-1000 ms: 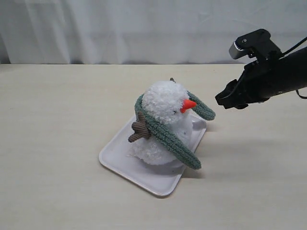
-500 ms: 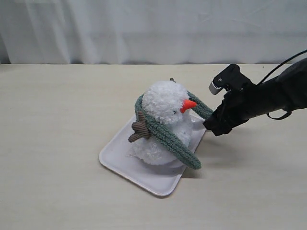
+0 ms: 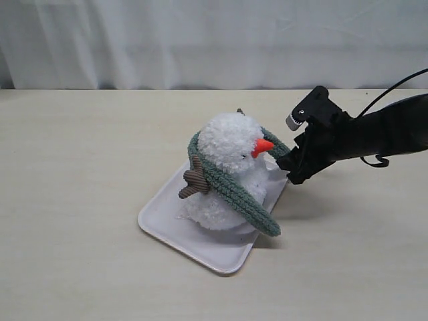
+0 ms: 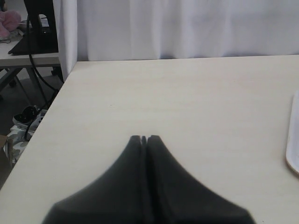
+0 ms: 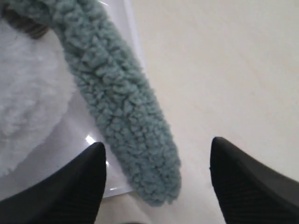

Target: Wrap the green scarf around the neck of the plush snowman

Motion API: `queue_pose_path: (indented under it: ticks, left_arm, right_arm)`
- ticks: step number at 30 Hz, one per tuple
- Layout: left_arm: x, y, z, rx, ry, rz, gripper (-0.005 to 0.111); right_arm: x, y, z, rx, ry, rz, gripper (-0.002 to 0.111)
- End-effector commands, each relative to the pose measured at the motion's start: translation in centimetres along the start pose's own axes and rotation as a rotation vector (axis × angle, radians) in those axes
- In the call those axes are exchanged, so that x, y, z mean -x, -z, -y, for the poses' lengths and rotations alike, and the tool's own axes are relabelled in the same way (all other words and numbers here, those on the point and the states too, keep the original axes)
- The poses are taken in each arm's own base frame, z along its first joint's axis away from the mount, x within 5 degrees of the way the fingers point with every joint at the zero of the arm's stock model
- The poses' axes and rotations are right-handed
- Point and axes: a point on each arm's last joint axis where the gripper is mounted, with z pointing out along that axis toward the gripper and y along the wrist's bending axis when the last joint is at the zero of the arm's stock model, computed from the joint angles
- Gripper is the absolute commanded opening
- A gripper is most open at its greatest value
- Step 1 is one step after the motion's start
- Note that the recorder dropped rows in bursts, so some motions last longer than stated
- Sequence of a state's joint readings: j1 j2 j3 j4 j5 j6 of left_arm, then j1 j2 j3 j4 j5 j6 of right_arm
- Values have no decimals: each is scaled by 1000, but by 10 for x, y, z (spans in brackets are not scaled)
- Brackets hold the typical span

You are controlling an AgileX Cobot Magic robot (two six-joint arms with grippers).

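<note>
The plush snowman (image 3: 227, 170) with its orange nose (image 3: 262, 146) sits on a white tray (image 3: 170, 224). The green scarf (image 3: 234, 192) lies over its neck from behind, one end hanging down across the front, the other end (image 3: 277, 148) trailing toward the right. My right gripper (image 3: 289, 167) is open, its fingers straddling that right scarf end (image 5: 135, 126) without touching it. In the right wrist view the rounded scarf tip lies between the two fingertips (image 5: 96, 158). My left gripper (image 4: 144, 138) is shut, over bare table, away from the snowman.
A brown corduroy twig arm (image 3: 194, 179) sticks out on the snowman's left side. The tray's edge (image 5: 126, 28) runs beside the scarf end. A white curtain (image 3: 200, 40) backs the table. The table's edge and office clutter (image 4: 32, 32) show in the left wrist view.
My right gripper has come down and to the left from high at the right, and now sits low around the right scarf end. The snowman and scarf have not moved.
</note>
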State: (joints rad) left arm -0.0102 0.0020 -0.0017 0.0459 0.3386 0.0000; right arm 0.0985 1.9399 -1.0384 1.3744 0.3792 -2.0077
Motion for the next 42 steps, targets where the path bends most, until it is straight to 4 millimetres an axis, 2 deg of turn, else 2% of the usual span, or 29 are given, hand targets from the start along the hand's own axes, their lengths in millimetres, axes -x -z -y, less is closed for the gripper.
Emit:
queue_pose_path:
  ticks: [1,5,7,14,19,28,33,36,39,42]
  left_arm:
    - [1,0,0,-2,3,15,0]
    - [1,0,0,-2,3,15,0]
    - [1,0,0,-2,3,15,0]
    - [1,0,0,-2,3,15,0]
    - [1,0,0,-2,3,15,0]
    - [1,0,0,-2,3,15,0]
    - [1,0,0,-2,3,17,0]
    - [1,0,0,-2,3,17,0]
    - [1,0,0,-2,3,17,0]
    - [1,0,0,-2,3,17,0]
  right_arm:
    - [7,-12,-7,10,52,2,60]
    - [6,-18,-7,-109,74,-69,59]
    - [7,-19,-6,-145,55,-84,52]
    - [17,-13,-18,-28,7,-10,4]
    - [22,7,-27,6,-1,29,4]
    - [20,47,-46,10,-152,59,4]
    - [8,52,-62,92,-174,37,4]
    - [1,53,-75,197,-188,17,4]
    - [1,54,-82,270,-210,2,4]
    - [-7,54,-82,256,-215,-60,4]
